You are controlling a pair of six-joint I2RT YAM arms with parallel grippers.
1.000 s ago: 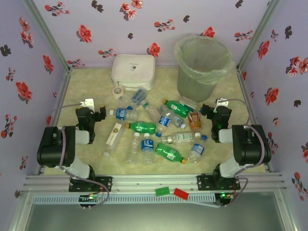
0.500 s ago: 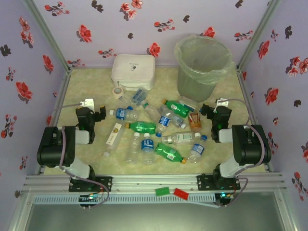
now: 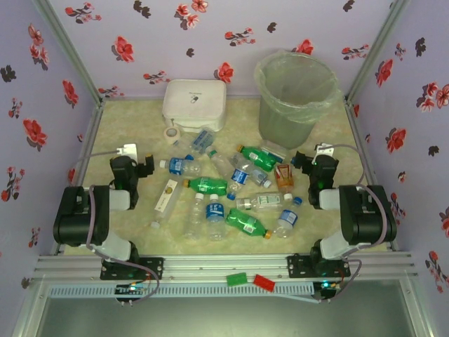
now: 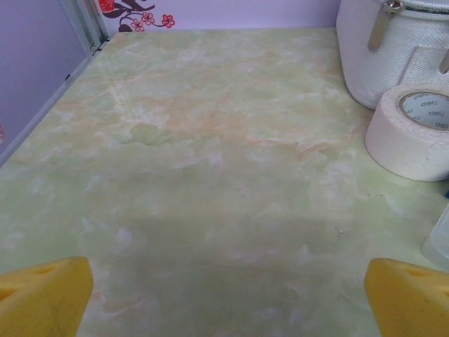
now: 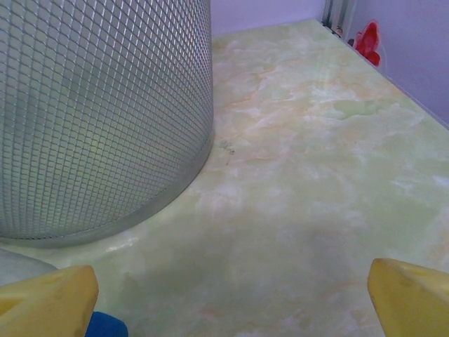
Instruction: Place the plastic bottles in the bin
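Plastic bottles (image 3: 209, 186): judged light, slippery, crushable; best taken across the body.
Left gripper (image 4: 228, 298), right gripper (image 5: 231, 298): jaws spread wide, nothing held.

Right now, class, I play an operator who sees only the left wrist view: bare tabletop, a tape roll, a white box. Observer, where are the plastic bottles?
Observer: The plastic bottles lie scattered mid-table, between the two arms.
Operator: And the bin?
Observer: The bin stands upright at the far right, lined with a clear bag.
Operator: Is the right gripper holding anything?
Observer: No. The right gripper is open, close to the bin's base.
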